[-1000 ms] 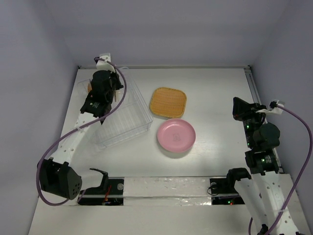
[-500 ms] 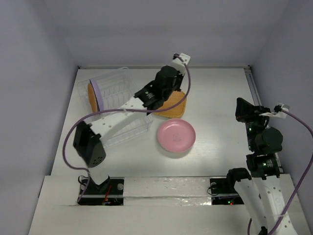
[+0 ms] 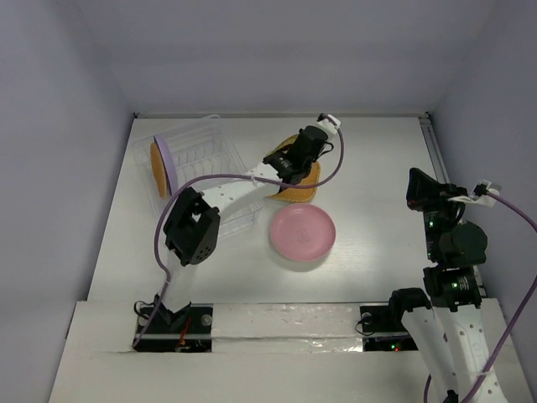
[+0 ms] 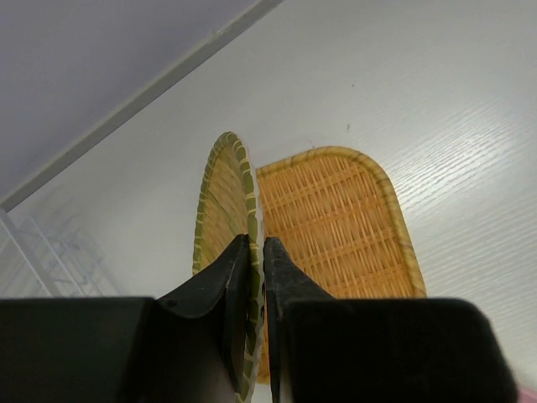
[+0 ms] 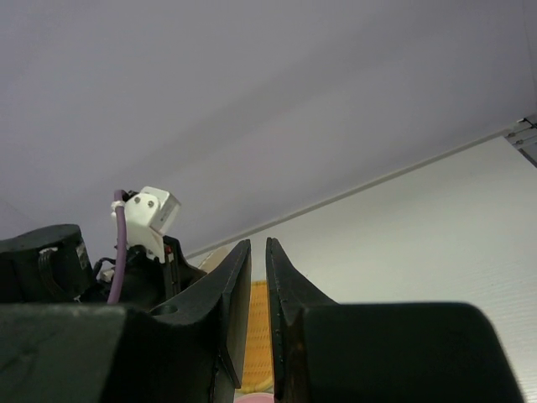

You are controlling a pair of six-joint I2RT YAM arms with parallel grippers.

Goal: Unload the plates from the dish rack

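Observation:
My left gripper is shut on the rim of a round woven-look plate with a green-yellow edge. It holds the plate on edge just above the orange rounded-square textured plate, which lies flat on the table. In the top view the left gripper is over that square plate. The clear dish rack stands at the back left with an orange plate and a purple plate upright in it. A pink plate lies flat mid-table. My right gripper is shut and empty, raised at the right.
The white back wall edge runs behind the rack and plates. A corner of the rack shows at the left of the left wrist view. The left arm and the square plate show in the right wrist view.
My left arm has swung from the rack to the right, carrying the round woven-look plate to above the orange square plate. The right arm has barely moved.

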